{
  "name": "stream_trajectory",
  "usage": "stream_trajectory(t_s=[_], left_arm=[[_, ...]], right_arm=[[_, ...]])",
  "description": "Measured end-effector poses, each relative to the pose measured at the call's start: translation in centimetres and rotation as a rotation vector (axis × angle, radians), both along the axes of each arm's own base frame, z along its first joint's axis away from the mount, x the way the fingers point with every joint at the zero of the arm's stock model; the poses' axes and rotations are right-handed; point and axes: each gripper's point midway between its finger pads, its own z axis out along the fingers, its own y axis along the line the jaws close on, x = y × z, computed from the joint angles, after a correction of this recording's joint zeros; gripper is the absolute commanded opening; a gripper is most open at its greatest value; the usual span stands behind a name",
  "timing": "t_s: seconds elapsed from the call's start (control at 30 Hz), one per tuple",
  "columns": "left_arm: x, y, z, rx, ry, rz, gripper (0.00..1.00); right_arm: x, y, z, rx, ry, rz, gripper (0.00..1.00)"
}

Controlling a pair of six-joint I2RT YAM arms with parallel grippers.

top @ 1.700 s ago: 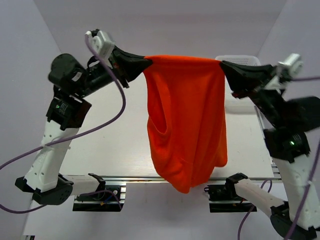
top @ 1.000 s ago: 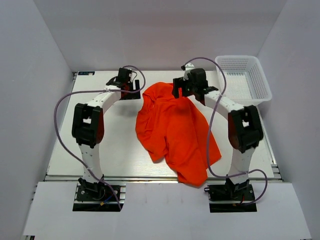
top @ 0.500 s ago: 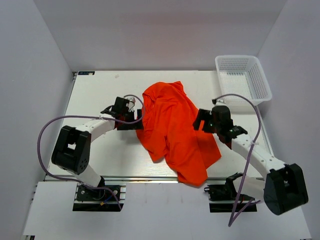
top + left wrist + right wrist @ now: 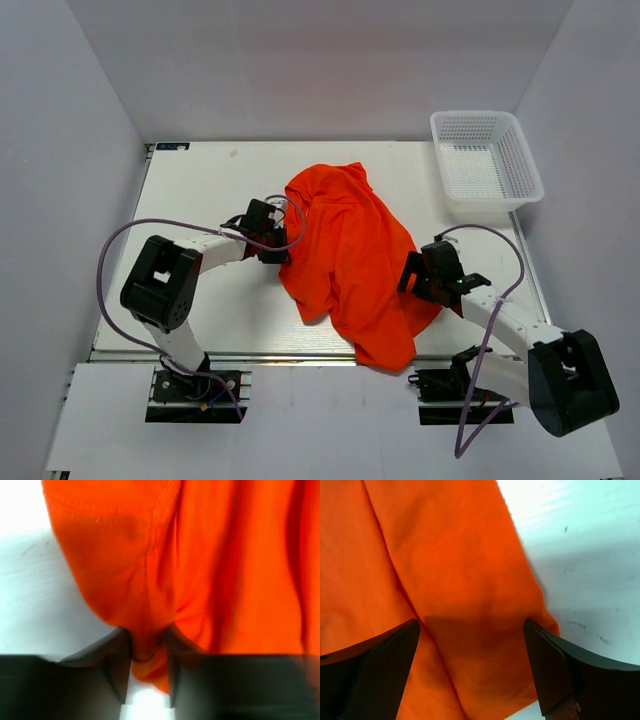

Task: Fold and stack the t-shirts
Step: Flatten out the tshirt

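Your left tool (image 4: 146, 640) pinches a fold of the t-shirt (image 4: 350, 250) mid-frame on the counter (image 4: 200, 190); right tool (image 4: 471, 625) wide open over it.

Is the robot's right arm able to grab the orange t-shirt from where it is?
Probably yes: the right gripper hangs open over the t-shirt at its edge, with nothing between them.

Bunched fold of orange-red t-shirt (image 4: 200, 570) tight in the left gripper (image 4: 148, 647), white table (image 4: 35, 610) alongside.
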Motion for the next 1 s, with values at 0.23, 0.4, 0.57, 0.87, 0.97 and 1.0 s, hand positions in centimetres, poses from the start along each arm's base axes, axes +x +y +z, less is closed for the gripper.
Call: stream_trajectory(t_s=[0.23,0.4,0.57,0.87,0.97,1.0], left_arm=[[1.2,-0.7,-0.5,0.018,-0.006,0.001,0.0],[2.3,2.1,0.1,0.148,-0.025,0.08,0.0],[5.3,5.0,2.7,0.265,-0.1,0.172,0.0],[8.0,7.9,4.1,0.357,-0.106,0.225,0.87],[8.5,8.0,4.6,0.346,-0.113,0.221,1.0],[8.5,7.9,5.0,0.336,-0.119,0.219,1.0]], right_arm=[[3.9,-0.9,-0.7,-0.109,0.011,-0.096,0.06],[7.9,-1.9,-0.7,-0.22,0.007,-0.197,0.0],[13.8,-2.2,-0.1,-0.304,-0.014,-0.232,0.0],[25.4,-1.7,3.3,-0.336,-0.128,-0.124,0.51],[27.2,-0.9,5.8,-0.31,-0.192,-0.05,0.9],[27.3,-0.6,6.5,-0.297,-0.207,-0.028,0.9]])
